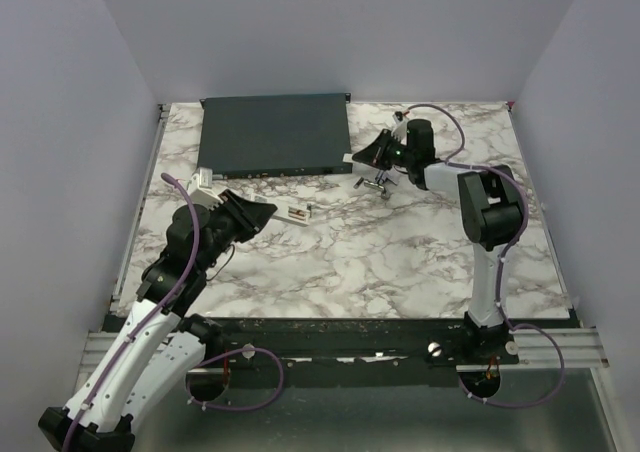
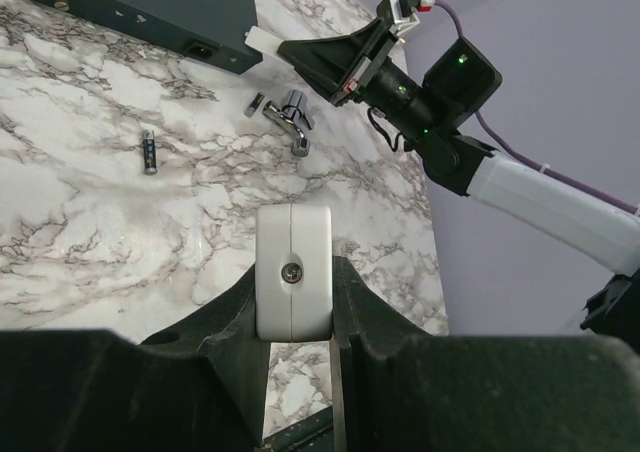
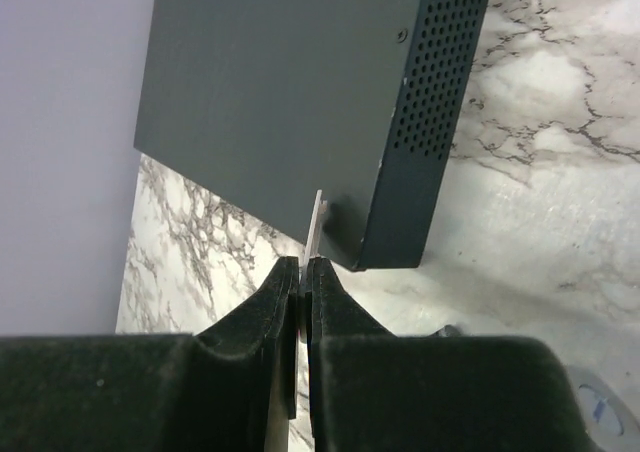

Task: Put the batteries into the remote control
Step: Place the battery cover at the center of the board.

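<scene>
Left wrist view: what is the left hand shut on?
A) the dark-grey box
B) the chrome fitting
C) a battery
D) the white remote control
D: the left hand has a finger pressed against each side of the white remote control, while the chrome fitting lies farther off, untouched.

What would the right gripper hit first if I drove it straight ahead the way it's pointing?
Probably the dark-grey box: the right gripper, jaws shut on a thin white piece, aims at its near corner. That piece's edge would touch before the jaws; depth is unclear.
</scene>
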